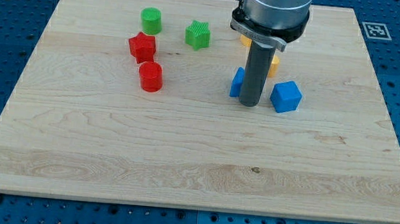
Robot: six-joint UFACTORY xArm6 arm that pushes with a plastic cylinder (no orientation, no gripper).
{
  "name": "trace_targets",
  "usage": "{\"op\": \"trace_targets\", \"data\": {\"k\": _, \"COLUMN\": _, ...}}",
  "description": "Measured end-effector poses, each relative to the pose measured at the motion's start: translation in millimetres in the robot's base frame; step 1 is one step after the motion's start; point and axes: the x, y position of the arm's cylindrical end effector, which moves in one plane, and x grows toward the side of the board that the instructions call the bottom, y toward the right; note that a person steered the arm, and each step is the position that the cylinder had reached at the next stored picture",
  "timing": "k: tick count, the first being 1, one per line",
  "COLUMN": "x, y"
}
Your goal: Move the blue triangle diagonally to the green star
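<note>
The blue triangle [236, 83] lies right of the board's middle, mostly hidden behind my rod. My tip [251, 103] stands just to its right and looks to touch it. The green star [198, 35] lies up and to the left of the triangle, near the view's top. The rod comes down from the arm head [271, 13] at the view's top.
A blue cube [286, 96] lies right of my tip. A green cylinder [151, 20], a red star [142, 47] and a red cylinder [150, 76] stand at the left. Orange blocks [274, 63] are partly hidden behind the rod. All rest on the wooden board [109, 155].
</note>
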Motion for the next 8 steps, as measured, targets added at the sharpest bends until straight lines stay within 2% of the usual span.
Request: {"op": "trace_targets", "data": {"k": 8, "x": -31, "y": -9}}
